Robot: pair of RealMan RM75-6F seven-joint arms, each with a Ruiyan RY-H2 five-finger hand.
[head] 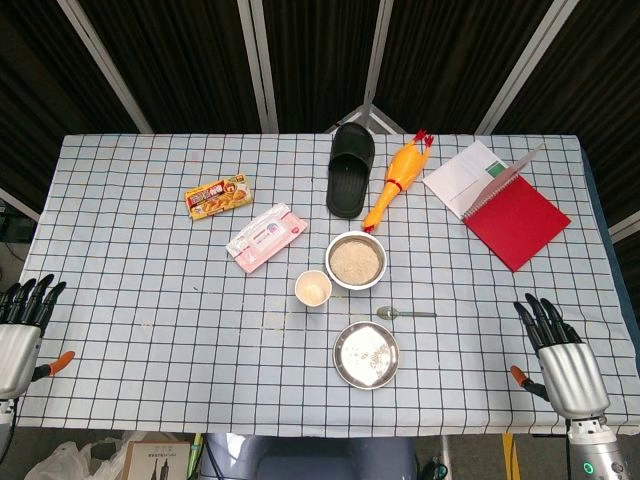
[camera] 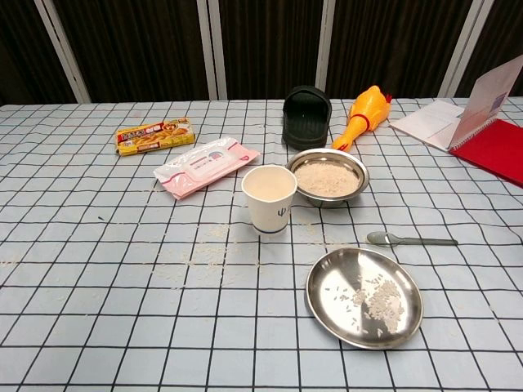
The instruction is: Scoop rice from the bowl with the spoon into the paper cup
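A metal bowl of rice (head: 355,260) (camera: 328,176) stands at the table's middle. Just left of it and nearer me is a white paper cup (head: 313,290) (camera: 269,199), upright. A metal spoon (head: 404,314) (camera: 409,240) lies flat on the cloth, right of the cup and in front of the bowl. My left hand (head: 22,325) hovers at the table's front left edge, fingers apart and empty. My right hand (head: 558,355) hovers at the front right edge, also spread and empty. Both hands are far from the spoon and show only in the head view.
A shallow steel plate (head: 366,355) (camera: 364,297) with scattered rice grains sits in front of the spoon. Behind the bowl lie a black slipper (head: 350,170), a rubber chicken (head: 397,178), a pink wipes pack (head: 266,237), a snack box (head: 217,196) and a red notebook (head: 515,220). Loose rice (camera: 204,257) dots the cloth.
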